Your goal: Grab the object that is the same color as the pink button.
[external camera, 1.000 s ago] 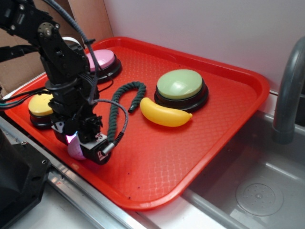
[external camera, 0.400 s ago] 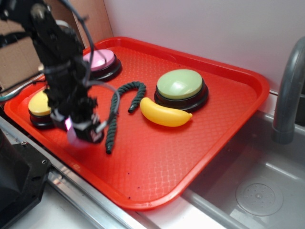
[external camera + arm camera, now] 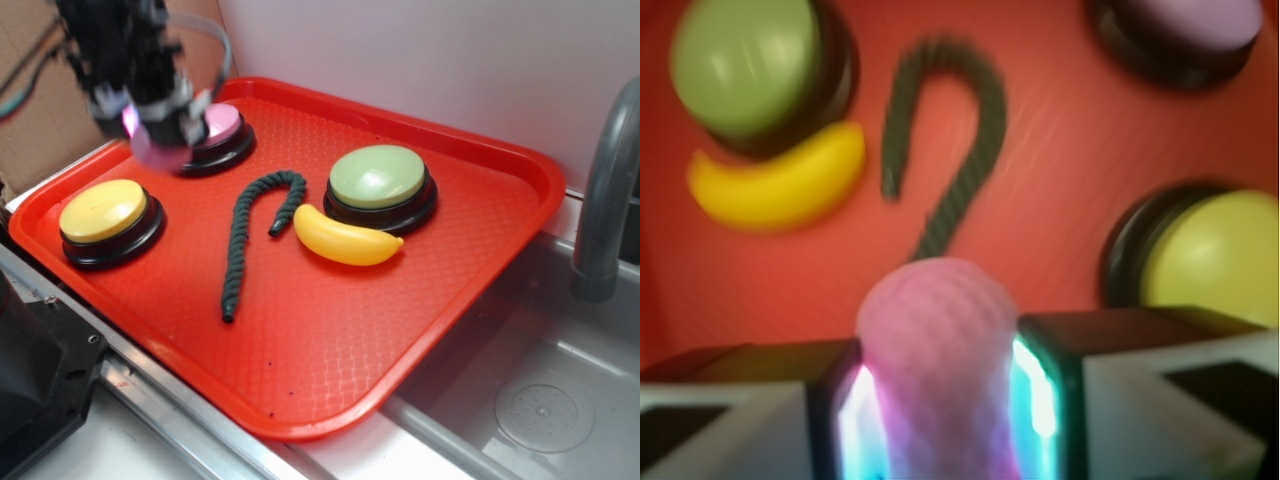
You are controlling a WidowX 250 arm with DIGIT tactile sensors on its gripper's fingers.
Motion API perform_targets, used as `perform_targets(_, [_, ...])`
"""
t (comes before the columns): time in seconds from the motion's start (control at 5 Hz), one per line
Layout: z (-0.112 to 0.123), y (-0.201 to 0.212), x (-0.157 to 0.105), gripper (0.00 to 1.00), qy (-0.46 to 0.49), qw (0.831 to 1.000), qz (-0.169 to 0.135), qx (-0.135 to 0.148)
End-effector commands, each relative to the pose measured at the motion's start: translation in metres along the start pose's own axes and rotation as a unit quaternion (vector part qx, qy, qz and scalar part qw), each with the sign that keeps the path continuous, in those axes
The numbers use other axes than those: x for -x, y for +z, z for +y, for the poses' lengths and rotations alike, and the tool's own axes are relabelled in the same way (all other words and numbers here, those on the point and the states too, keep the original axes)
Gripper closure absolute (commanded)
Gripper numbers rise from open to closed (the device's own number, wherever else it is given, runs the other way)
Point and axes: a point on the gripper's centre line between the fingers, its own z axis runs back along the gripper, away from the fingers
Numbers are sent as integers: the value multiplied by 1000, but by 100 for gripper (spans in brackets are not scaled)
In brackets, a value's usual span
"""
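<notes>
Red tray [image 3: 480, 290] — yellow button [image 3: 103, 212], green button [image 3: 380, 178], yellow banana [image 3: 345, 240], dark green rope [image 3: 248, 232] — sink [image 3: 520, 400] beside.

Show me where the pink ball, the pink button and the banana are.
Pink ball [image 3: 937, 340], wrist view, middle of its knobbly front, between the claw's fingers.
Pink button [image 3: 223, 122], exterior view, visible part of its dome, right of the claw.
Banana [image 3: 345, 241], exterior view, middle of its yellow body.

The exterior view looks down obliquely at the red tray [image 3: 480, 250]; the wrist view looks straight down on it.
</notes>
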Motion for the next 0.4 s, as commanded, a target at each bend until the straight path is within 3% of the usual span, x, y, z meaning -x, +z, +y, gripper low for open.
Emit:
perform_targets(0.0, [9, 76, -34, 100, 16, 996, -86, 13])
perform_targets(0.2, [8, 61, -31, 100, -3, 997, -74, -10])
